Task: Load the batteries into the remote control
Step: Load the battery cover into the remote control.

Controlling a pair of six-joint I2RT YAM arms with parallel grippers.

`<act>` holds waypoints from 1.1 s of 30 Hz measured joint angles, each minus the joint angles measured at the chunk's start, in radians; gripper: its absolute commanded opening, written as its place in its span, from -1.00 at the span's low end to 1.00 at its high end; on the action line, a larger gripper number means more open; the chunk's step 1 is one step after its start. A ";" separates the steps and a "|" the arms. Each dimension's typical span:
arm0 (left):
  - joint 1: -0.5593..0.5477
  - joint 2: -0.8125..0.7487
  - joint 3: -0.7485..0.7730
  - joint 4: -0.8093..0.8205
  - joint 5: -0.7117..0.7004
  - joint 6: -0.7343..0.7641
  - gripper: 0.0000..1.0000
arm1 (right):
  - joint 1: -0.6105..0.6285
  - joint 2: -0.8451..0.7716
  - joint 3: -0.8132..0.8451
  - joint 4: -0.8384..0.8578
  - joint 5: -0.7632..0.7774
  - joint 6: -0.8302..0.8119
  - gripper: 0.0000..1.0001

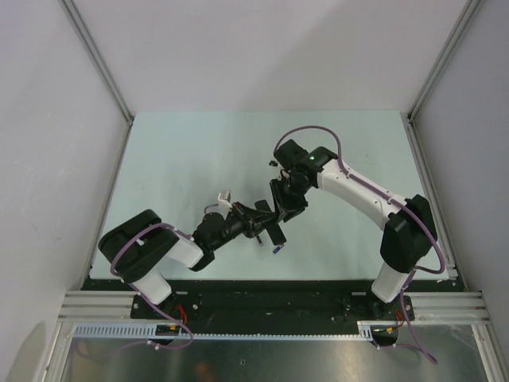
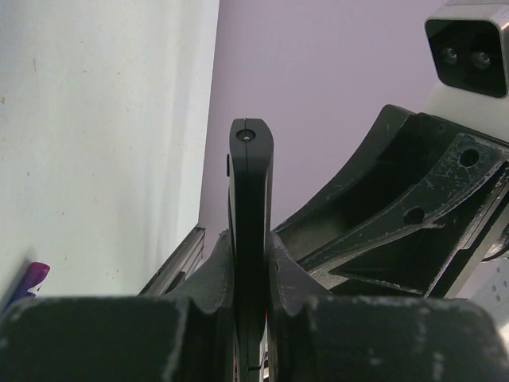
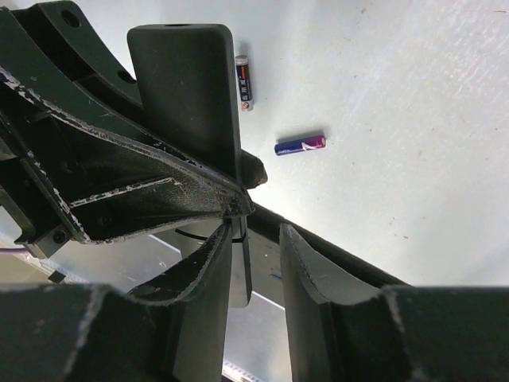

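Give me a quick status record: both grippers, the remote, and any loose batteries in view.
left gripper: shut on the remote control, gripped edge-on
right gripper: open, nothing clamped, close beside the remote control
blue battery: loose, lying on the table
black-and-red battery: loose on the table, apart from the blue battery
batteries loaded: cannot tell, compartment not visible

Left arm reaches toward roughly 3 o'clock, its hand [image 1: 264, 223] clamped tight, beside the right hand [image 1: 280, 208], pointing toward 7 o'clock, fingers [image 3: 318, 294] parted.
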 measured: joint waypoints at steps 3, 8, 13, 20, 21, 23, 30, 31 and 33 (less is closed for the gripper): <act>0.005 0.005 0.000 0.012 0.005 -0.006 -1.00 | -0.002 -0.002 0.004 0.000 0.000 0.000 -0.27; 0.026 0.005 0.000 0.035 0.019 -0.016 -0.99 | -0.004 -0.043 0.008 -0.001 0.001 0.010 -0.21; 0.051 0.005 -0.003 0.042 0.034 -0.016 -1.00 | -0.014 -0.170 -0.027 0.021 -0.003 0.038 -0.18; 0.085 0.009 -0.008 0.050 0.109 -0.017 -1.00 | -0.019 -0.417 -0.273 0.256 -0.004 0.136 0.22; 0.094 0.011 -0.010 0.052 0.125 -0.018 -1.00 | -0.019 -0.455 -0.322 0.294 -0.004 0.160 0.32; 0.120 0.012 -0.014 0.056 0.169 -0.024 -1.00 | -0.019 -0.555 -0.460 0.421 -0.013 0.223 0.52; 0.160 0.011 -0.013 0.057 0.304 -0.025 -0.99 | -0.034 -0.656 -0.684 0.722 -0.113 0.352 0.62; 0.160 0.010 -0.009 0.057 0.321 -0.025 -1.00 | -0.035 -0.657 -0.708 0.772 -0.131 0.372 0.63; 0.161 0.008 0.004 0.057 0.349 -0.025 -1.00 | -0.039 -0.661 -0.756 0.859 -0.162 0.406 0.63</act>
